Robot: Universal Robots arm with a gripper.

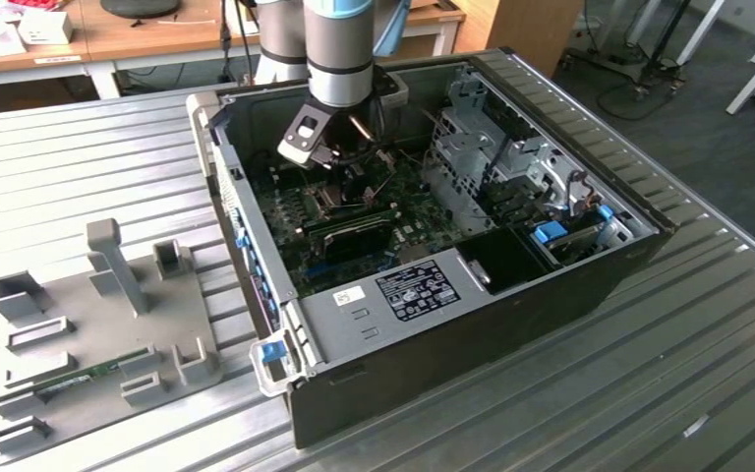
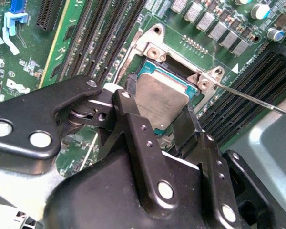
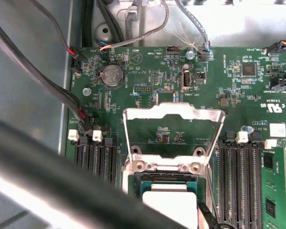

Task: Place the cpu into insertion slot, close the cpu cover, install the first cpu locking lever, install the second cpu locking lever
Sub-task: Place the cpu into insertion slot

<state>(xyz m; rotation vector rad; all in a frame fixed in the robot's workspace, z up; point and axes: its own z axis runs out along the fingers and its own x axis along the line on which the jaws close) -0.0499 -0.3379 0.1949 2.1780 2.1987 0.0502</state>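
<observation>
Grasping the cpu by opposite edges, the hand holds it flat, lid up, edges squared with the insertion slot right under it; the cpu cover stands raised open.

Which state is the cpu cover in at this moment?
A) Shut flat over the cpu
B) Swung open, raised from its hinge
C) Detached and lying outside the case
B: in the first wrist view the cpu cover stands raised, the green board shows through its window, and the cpu is uncovered.
</observation>
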